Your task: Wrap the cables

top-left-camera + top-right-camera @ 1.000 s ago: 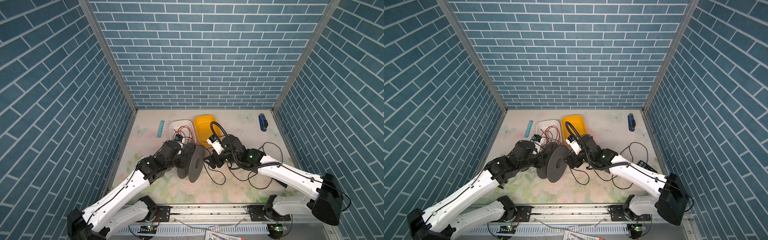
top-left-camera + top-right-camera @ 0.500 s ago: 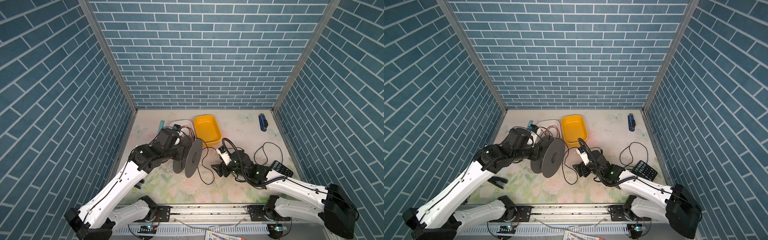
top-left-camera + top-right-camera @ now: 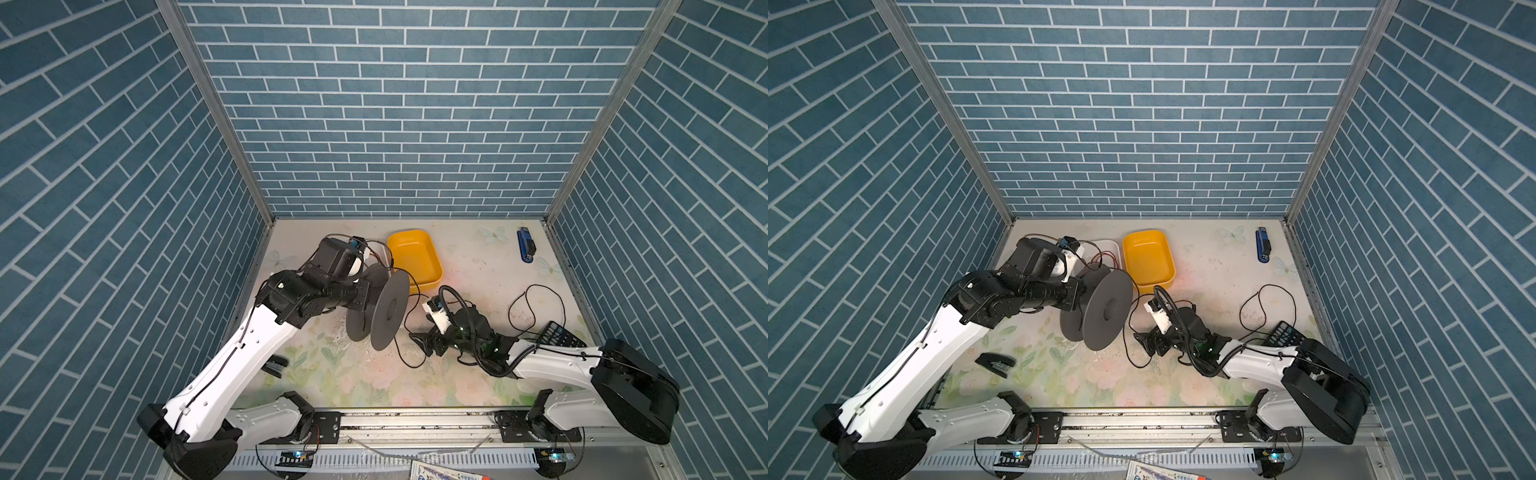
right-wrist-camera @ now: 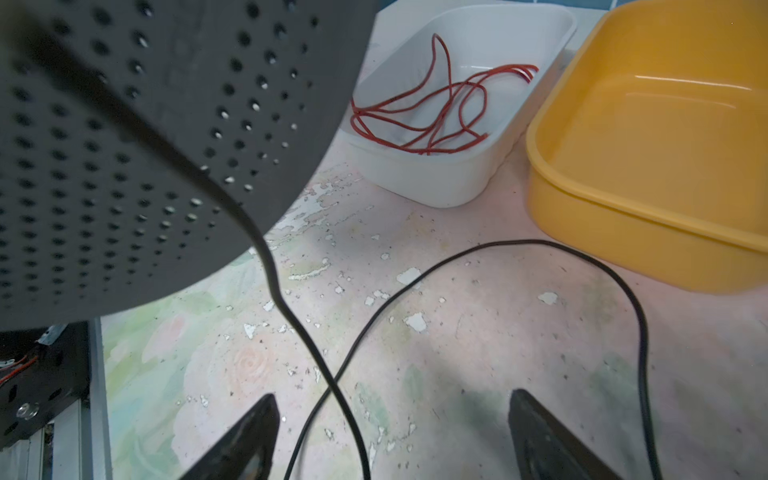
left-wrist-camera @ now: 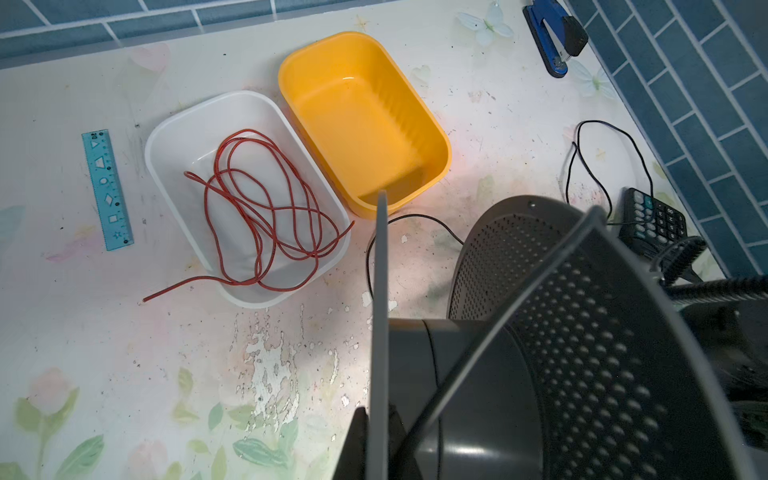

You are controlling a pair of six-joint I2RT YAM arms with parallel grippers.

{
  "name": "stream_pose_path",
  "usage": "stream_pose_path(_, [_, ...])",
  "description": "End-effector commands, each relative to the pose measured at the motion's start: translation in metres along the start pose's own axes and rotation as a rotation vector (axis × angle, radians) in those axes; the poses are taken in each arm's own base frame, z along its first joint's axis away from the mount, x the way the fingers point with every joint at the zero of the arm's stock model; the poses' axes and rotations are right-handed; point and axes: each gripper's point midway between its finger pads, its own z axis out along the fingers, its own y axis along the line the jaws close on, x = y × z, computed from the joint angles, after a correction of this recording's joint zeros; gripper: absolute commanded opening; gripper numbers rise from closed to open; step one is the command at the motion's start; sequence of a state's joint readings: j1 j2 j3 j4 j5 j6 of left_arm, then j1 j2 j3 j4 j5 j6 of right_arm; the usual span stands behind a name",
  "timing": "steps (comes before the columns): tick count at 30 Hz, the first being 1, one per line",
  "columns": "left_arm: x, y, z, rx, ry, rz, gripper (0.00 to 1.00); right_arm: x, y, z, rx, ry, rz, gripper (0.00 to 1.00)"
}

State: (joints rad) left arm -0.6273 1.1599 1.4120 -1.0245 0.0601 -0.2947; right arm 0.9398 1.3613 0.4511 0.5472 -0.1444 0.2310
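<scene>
A grey spool [image 3: 388,313] [image 3: 1106,309] is held tilted above the table. My left gripper [image 3: 360,291] [image 5: 377,409] is shut on one flange's rim, seen edge-on between its fingers in the left wrist view. The cable [image 4: 532,240] [image 5: 415,215], a thin black wire, runs from the spool down onto the table and loops off to the right [image 3: 538,285]. My right gripper [image 4: 392,395] [image 3: 422,343] hangs low over the table just right of the spool, open. Two crossing strands of the cable lie between its fingers, untouched.
Behind the spool stand an empty yellow tub [image 3: 415,257] and a white tub [image 5: 199,133] holding a reddish wire [image 5: 266,208]. A calculator [image 3: 559,334] lies at the right, a blue stapler [image 3: 525,245] at the back right, a black stapler [image 3: 274,365] front left, and a ruler [image 5: 107,189] far left.
My left arm has lifted the spool and swung it slightly back. My right arm has dropped low and drawn back from the spool, uncovering the calculator.
</scene>
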Motion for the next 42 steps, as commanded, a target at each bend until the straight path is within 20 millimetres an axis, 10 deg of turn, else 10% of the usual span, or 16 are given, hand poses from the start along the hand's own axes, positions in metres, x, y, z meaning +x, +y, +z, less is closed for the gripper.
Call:
stream_pose_path(1, [-0.009,-0.005,-0.009,0.026,-0.024,0.004,0.0,-0.016,0.014,0.004,-0.081,-0.088,-0.016,0.84])
stream_pose_path(11, [-0.008,-0.003,-0.014,0.034,-0.027,0.002,0.0,-0.019,0.02,0.034,-0.143,-0.092,0.009,0.64])
stream_pose_path(20, [-0.002,0.009,-0.012,0.053,-0.014,-0.038,0.0,-0.016,0.014,0.017,-0.1,-0.12,0.078,0.01])
stream_pose_path(32, [-0.004,-0.005,-0.025,0.232,-0.021,-0.085,0.0,-0.033,-0.054,-0.006,0.157,-0.02,0.226,0.0])
stream_pose_path(42, [-0.033,-0.001,-0.044,0.324,-0.136,-0.195,0.0,0.013,-0.079,0.022,0.223,0.191,0.32,0.0])
